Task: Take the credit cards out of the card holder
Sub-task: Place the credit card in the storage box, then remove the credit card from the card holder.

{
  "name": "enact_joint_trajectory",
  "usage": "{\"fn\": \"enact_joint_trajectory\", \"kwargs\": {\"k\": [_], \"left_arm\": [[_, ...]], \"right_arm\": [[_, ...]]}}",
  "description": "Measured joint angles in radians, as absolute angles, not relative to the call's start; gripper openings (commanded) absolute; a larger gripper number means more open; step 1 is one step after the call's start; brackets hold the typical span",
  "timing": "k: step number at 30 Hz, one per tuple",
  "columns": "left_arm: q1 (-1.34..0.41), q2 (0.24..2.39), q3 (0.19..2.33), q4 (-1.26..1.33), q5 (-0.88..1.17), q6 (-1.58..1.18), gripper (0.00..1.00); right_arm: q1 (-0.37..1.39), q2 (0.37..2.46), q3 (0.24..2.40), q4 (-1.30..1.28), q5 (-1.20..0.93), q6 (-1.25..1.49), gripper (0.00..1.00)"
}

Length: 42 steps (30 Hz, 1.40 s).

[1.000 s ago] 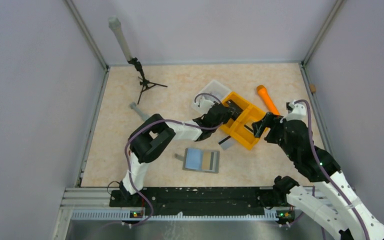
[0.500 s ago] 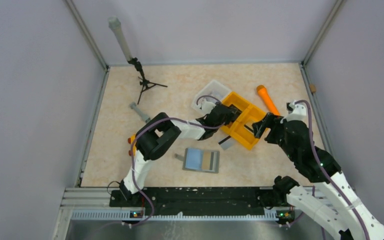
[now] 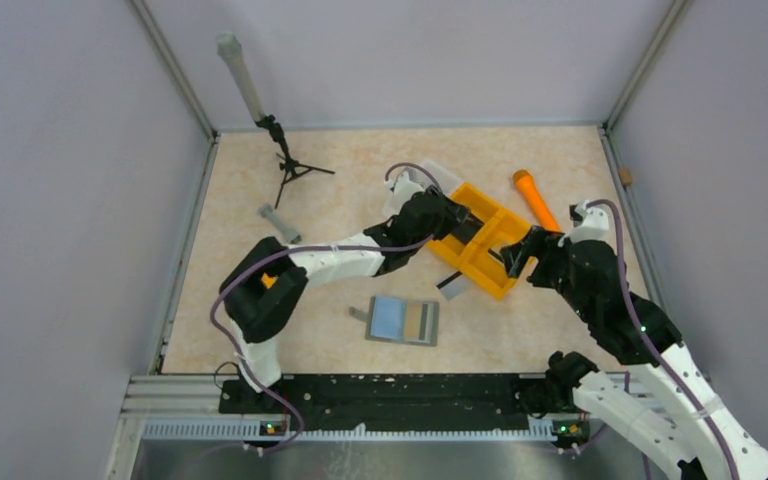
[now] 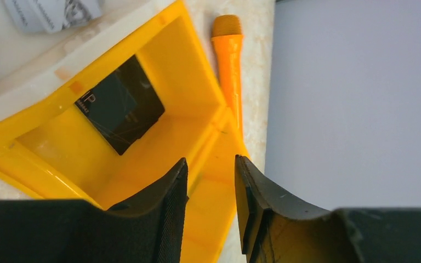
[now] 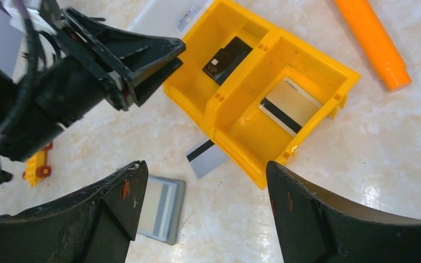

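Observation:
The grey card holder [image 3: 403, 321] [image 5: 163, 209] lies open on the table, with a light blue card [image 3: 388, 317] on its left panel. A black credit card [image 4: 120, 104] [image 5: 227, 58] lies in the far compartment of the orange bin [image 3: 457, 252]. A grey card with a black stripe [image 5: 286, 106] lies in the bin's near compartment. Another striped grey card [image 5: 207, 157] [image 3: 452, 284] rests on the table against the bin. My left gripper [image 4: 211, 161] [image 3: 457, 218] hovers open over the bin, with nothing between its fingers. My right gripper [image 5: 204, 164] [image 3: 518, 255] stands wide open and empty above the bin's near side.
An orange toy microphone [image 3: 535, 198] [image 4: 229, 71] lies beyond the bin. A clear plastic tray [image 3: 442, 174] sits behind the bin, partly hidden by the left arm. A black tripod stand [image 3: 285, 165] and a grey stick [image 3: 278, 220] are at the left. A small yellow toy [image 5: 37, 164] lies under the left arm.
My left gripper has opened from shut and risen over the bin. The left arm's elbow has swung out to the left. The right arm has not moved.

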State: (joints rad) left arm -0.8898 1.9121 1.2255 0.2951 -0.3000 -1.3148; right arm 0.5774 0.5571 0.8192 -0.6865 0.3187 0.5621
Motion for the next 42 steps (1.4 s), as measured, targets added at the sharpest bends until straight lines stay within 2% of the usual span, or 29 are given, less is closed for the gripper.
{"fn": "enact_joint_trajectory", "kwargs": {"k": [9,12,15,20,23,29,33,42], "left_arm": [[-0.866,1.569,1.106,0.187,-0.189,-0.987,0.47],[-0.839,1.469,1.025,0.142,-0.120,-0.897,0.49],[-0.822,1.404,0.963,0.078,-0.089,-0.834,0.51],[-0.817,1.291,0.850,-0.016,-0.049,-0.761,0.64],[-0.817,1.210,0.768,-0.040,-0.032,-0.729,0.78],[-0.817,1.089,0.632,-0.098,-0.018,-0.704,0.97],[-0.817,1.054,0.574,-0.149,-0.015,-0.704,0.99],[-0.857,1.065,0.574,-0.281,-0.094,-0.706,0.99]], "right_arm": [[0.575,0.556,0.788,-0.625,0.162,0.550,0.82],[0.575,0.556,0.743,-0.607,0.101,0.554,0.88],[0.574,0.556,0.689,-0.580,0.042,0.571,0.98],[0.574,0.556,0.569,-0.529,-0.046,0.605,0.99],[0.574,0.562,0.506,-0.500,-0.091,0.626,0.99],[0.574,0.558,0.371,-0.449,-0.161,0.686,0.96],[0.576,0.544,0.317,-0.426,-0.173,0.728,0.92],[0.585,0.574,0.282,-0.342,-0.179,0.782,0.91]]}}
